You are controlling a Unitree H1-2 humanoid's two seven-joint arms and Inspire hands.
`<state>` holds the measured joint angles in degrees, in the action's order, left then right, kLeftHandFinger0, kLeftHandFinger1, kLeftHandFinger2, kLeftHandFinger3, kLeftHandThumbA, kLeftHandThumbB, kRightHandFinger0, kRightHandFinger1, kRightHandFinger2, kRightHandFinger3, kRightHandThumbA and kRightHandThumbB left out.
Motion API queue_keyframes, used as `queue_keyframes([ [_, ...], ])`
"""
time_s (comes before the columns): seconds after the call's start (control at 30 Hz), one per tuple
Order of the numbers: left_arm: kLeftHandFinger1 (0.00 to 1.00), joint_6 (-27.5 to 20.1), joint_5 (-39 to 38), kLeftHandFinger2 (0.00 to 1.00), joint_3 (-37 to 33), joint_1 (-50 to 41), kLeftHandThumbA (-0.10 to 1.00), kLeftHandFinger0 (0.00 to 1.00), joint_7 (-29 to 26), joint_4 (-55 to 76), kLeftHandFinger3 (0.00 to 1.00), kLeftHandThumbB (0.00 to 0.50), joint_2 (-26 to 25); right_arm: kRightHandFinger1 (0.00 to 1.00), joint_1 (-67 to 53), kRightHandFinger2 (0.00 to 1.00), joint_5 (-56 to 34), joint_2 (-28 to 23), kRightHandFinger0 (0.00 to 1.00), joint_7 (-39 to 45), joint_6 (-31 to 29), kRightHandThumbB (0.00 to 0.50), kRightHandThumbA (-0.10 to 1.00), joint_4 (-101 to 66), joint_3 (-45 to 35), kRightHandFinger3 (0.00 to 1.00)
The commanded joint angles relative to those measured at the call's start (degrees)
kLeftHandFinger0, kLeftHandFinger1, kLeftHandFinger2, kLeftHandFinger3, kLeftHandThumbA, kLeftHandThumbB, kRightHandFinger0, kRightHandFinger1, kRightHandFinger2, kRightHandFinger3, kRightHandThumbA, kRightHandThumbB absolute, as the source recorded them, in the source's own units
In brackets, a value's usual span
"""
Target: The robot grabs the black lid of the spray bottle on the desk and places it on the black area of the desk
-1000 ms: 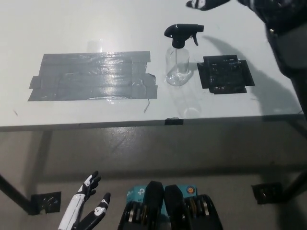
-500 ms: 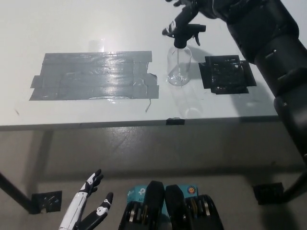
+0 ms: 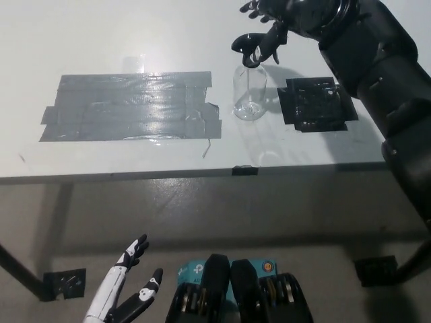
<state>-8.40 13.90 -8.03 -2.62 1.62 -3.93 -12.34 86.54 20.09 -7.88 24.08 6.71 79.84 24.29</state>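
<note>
your right hand (image 3: 273, 23) sits over the black lid (image 3: 250, 47) of the spray bottle (image 3: 250, 94), fingers open about the trigger head; they have not closed on it. the bottle stands upright on the desk (image 3: 135, 33), between the grey tape patch (image 3: 131, 108) and the black area (image 3: 316, 102). it looks clear, empty and light, so it may tip easily. take the lid by its neck, not the thin trigger. your left hand (image 3: 124, 296) rests low, fingers spread.
</note>
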Motion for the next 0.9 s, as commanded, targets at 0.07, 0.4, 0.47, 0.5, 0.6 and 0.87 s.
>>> queue_keyframes([
  [0.07, 0.98, -1.78, 2.26, 1.0, -0.47, 0.86, 0.59, 1.0, 0.34, 2.21, 1.0, 0.025, -1.07, 1.0, 4.12, 1.0, 1.54, -1.24, 1.0, -2.3, -2.53, 0.5, 0.78, -0.4, 0.33, 1.0],
  [0.4, 0.94, -1.04, 3.89, 0.94, -1.03, 1.32, 0.54, 0.97, 0.49, 3.27, 1.0, 0.014, -1.3, 1.0, 3.22, 1.0, 0.36, -1.44, 1.0, -0.61, -3.52, 0.5, 0.77, -0.19, -1.1, 1.0],
  [0.47, 0.92, -1.53, 4.08, 0.92, -0.93, 1.39, 0.52, 0.96, 0.19, 2.93, 1.0, 0.022, -1.25, 1.0, 2.96, 1.0, -0.28, -1.45, 1.0, -0.19, -3.6, 0.5, 0.76, -0.2, -1.87, 1.0],
  [0.5, 0.92, -1.37, 4.14, 0.92, -0.95, 1.6, 0.51, 0.95, 0.21, 2.93, 1.0, 0.025, -1.16, 1.0, 3.04, 1.0, -0.48, -1.57, 1.0, -0.05, -3.39, 0.5, 0.75, -0.17, -2.2, 1.0],
  [0.6, 0.89, -1.49, 4.54, 0.9, -1.03, 1.73, 0.42, 0.91, 0.16, 2.97, 1.0, 0.027, -1.15, 1.0, 2.7, 1.0, -1.09, -1.68, 1.0, 0.4, -3.35, 0.5, 0.74, -0.05, -3.49, 1.0],
  [0.87, 0.85, -1.01, 5.69, 0.87, -1.08, 1.7, 0.33, 0.87, 0.01, 3.29, 0.99, 0.031, -1.02, 1.0, 2.12, 1.0, -0.18, -2.16, 1.0, 1.07, -4.01, 0.49, 0.75, 0.14, -3.72, 1.0],
])
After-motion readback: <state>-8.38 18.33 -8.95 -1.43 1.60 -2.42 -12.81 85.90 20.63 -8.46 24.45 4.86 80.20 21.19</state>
